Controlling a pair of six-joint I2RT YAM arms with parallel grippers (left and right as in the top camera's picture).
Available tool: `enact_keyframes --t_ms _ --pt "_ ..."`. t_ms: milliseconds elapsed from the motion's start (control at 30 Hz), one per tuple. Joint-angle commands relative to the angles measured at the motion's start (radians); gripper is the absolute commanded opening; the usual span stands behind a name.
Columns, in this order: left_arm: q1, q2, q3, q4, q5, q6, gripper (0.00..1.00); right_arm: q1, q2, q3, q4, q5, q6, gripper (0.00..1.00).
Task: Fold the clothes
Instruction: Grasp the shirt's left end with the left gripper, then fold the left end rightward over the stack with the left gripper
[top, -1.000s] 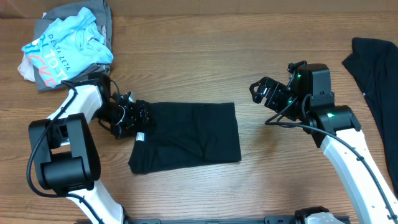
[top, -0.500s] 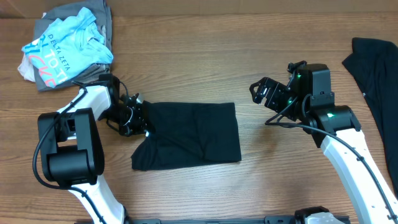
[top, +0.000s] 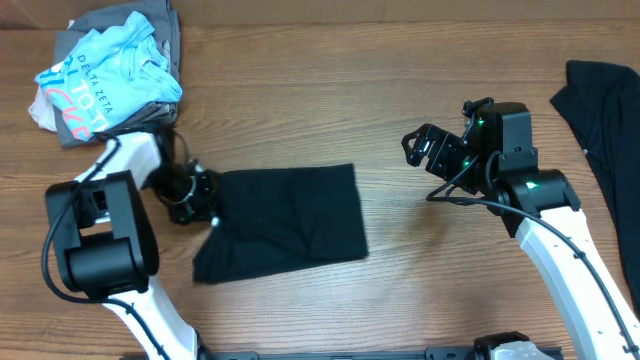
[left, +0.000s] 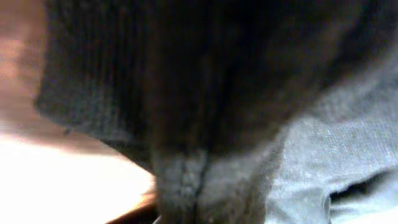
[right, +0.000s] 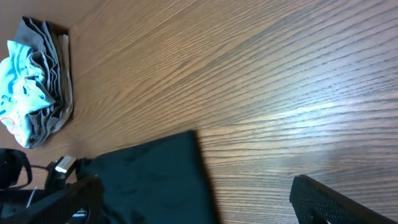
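Note:
A black T-shirt (top: 285, 220), folded into a rough rectangle, lies on the wooden table left of centre. My left gripper (top: 205, 197) is at its left edge, shut on a bunch of that fabric. In the left wrist view the dark cloth (left: 205, 93) fills nearly the whole picture and hides the jaws. My right gripper (top: 415, 147) hovers open well to the right of the shirt, holding nothing. In its wrist view the shirt (right: 149, 180) lies at the lower left.
A pile of clothes (top: 105, 70) with a light blue printed shirt on top sits at the back left; it also shows as a pile (right: 34, 81) in the right wrist view. Another black garment (top: 605, 110) lies at the right edge.
My left gripper has shut on the shirt's left edge and pulled it leftward; the whole shirt has slid left. The right arm has not moved.

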Motion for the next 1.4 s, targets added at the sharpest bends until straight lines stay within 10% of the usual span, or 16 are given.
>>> enact_keyframes --t_ms 0,800,1367 --pt "0.054 0.071 0.050 -0.034 -0.270 -0.026 0.04 -0.003 -0.009 0.003 0.005 0.018 -0.007 1.00" --pt "-0.286 -0.033 0.462 -0.475 -0.310 -0.119 0.04 -0.003 0.062 0.002 0.024 0.029 -0.006 1.00" --pt "-0.643 -0.032 0.462 -0.370 -0.310 -0.255 0.04 -0.003 0.078 0.002 0.028 0.028 -0.006 1.00"
